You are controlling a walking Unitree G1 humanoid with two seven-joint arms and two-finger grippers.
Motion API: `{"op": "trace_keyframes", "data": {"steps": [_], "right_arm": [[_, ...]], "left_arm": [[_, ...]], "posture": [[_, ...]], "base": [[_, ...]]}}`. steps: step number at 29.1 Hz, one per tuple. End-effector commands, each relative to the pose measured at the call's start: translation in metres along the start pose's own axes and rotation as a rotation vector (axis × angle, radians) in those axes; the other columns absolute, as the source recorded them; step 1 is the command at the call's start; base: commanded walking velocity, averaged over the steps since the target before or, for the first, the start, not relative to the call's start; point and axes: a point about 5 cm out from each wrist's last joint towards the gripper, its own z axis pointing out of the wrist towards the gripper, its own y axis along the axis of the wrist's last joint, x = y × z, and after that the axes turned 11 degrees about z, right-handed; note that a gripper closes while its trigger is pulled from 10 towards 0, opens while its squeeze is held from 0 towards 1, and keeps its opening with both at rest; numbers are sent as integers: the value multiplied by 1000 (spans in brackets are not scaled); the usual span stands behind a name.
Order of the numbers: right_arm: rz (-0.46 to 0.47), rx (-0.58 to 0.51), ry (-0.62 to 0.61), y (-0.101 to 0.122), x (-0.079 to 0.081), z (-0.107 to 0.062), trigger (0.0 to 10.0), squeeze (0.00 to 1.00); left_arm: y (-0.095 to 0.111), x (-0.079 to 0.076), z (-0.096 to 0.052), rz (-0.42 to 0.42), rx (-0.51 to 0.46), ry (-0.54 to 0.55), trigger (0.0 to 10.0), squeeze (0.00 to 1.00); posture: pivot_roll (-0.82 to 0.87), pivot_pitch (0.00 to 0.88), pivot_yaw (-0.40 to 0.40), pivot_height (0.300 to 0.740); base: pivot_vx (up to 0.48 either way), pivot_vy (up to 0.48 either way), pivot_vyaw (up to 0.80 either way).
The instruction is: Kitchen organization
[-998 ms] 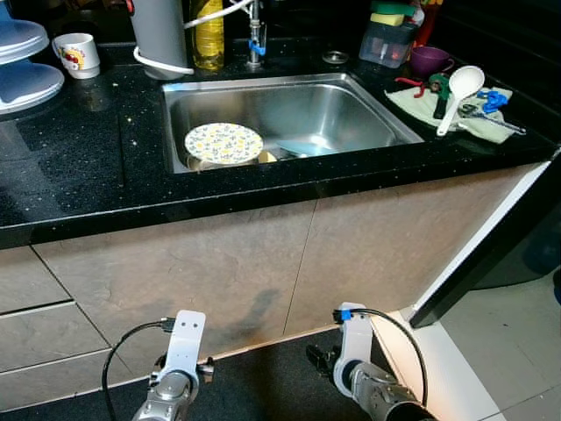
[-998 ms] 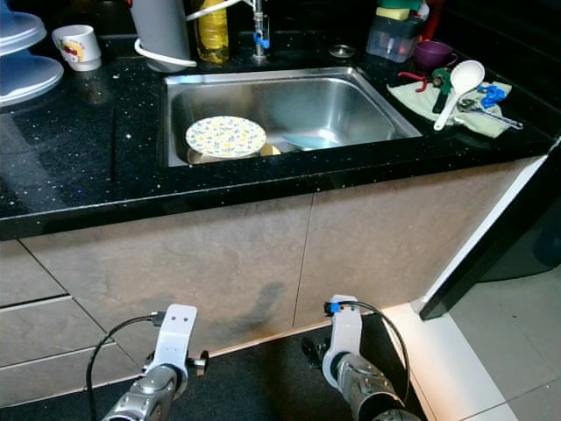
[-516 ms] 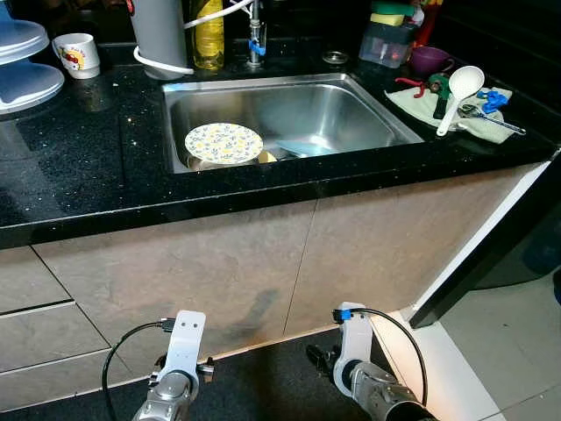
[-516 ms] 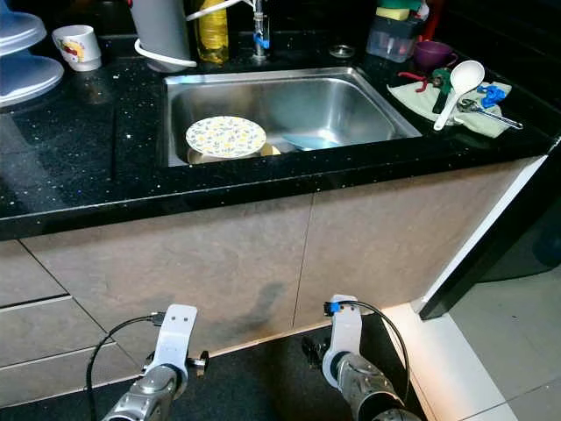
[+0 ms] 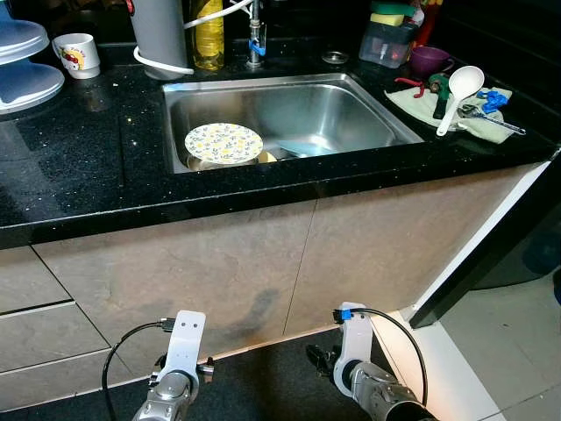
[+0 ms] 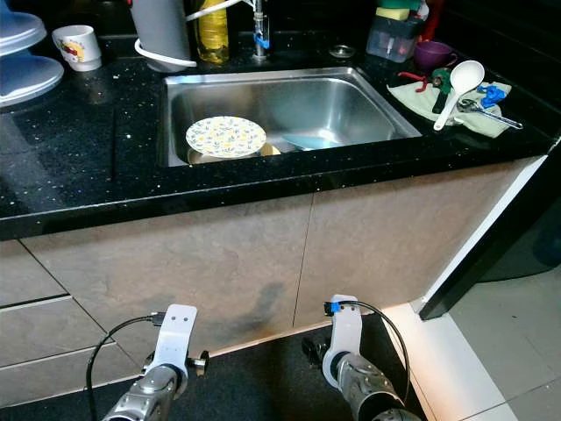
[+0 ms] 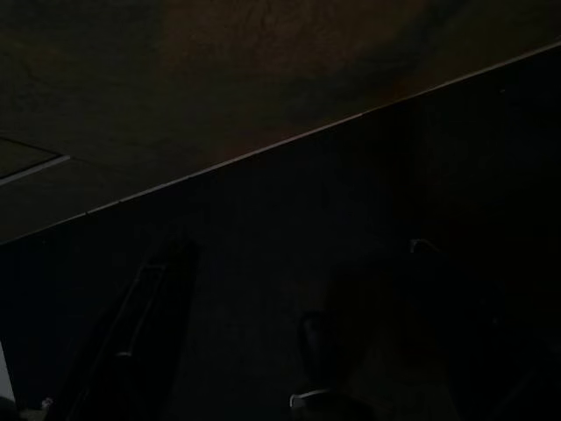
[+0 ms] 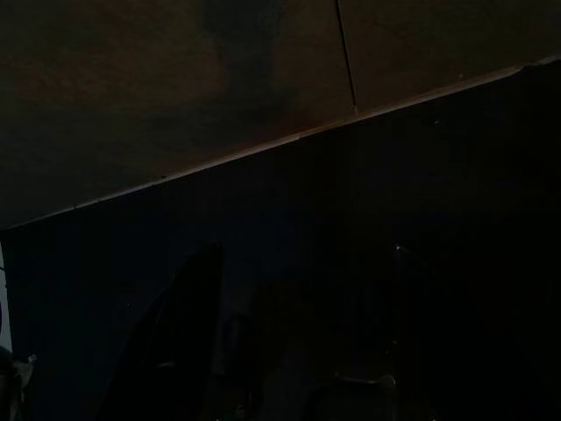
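Note:
A floral plate (image 5: 223, 143) lies in the left part of the steel sink (image 5: 351, 96), resting on other dishes. A pale blue dish (image 5: 307, 147) sits beside it on the sink floor. On the counter to the right, a white spoon (image 5: 458, 92) and small tools lie on a green cloth (image 5: 412, 101). My left arm (image 5: 178, 368) and right arm (image 5: 359, 368) hang idle low in front of the cabinet doors, far below the counter. Both wrist views are very dark and take in the cabinet base and dark floor.
A mug (image 5: 77, 54) and stacked blue plates (image 5: 22, 70) stand at the far left. A grey canister (image 5: 159, 35), a yellow bottle (image 5: 208, 35) and the tap are behind the sink. A purple cup (image 5: 429, 60) and a sponge container (image 5: 388, 35) are at the back right.

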Motion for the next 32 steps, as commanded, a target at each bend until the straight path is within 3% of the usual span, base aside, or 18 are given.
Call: {"op": "trace_keyframes", "data": {"steps": [1,17,26,32], "right_arm": [[6,27,-15,-5,-3,-1,10000,0],[23,23,-16,-8,-2,0,10000,0],[17,31,-21,-13,-4,-2,10000,0],[4,35,-14,-13,-5,-2,10000,0]], "left_arm": [[-7,-4,-1,-13,30,-10,10000,0],[-11,-1,-1,16,39,-13,10000,0],[-28,2,-4,10,82,-5,10000,0],[-28,1,-5,-5,80,0,10000,0]], "posture": [[-64,180,-66,740],[-52,175,-52,740],[-51,154,-47,740],[-42,142,-45,740]], "base": [[0,0,0],[0,0,0],[0,0,0],[0,0,0]]}}
